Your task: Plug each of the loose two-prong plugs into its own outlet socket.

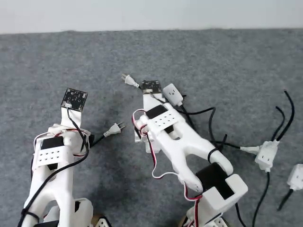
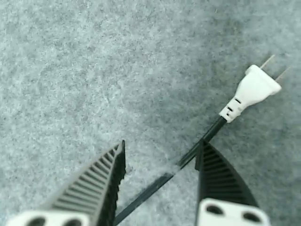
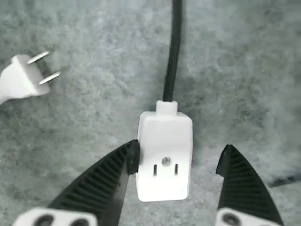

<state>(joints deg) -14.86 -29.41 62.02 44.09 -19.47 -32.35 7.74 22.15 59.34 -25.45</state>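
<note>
The right gripper [image 3: 181, 154] stood open astride the socket [image 3: 164, 136], whose long axis ran straight ahead; the left gripper [image 2: 162, 148], open too, straddled the cord [image 2: 209, 134] behind a plug [image 2: 254, 87].

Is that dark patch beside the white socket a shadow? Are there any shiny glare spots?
Right wrist view: yes, a soft shadow lies on the carpet beside the outlet socket and its cord; no glare. Left wrist view: light looks even around the plug, but a pale glare spot washes out the cord between the fingers. High view: faint shadows beside the arms, no glare.
</note>
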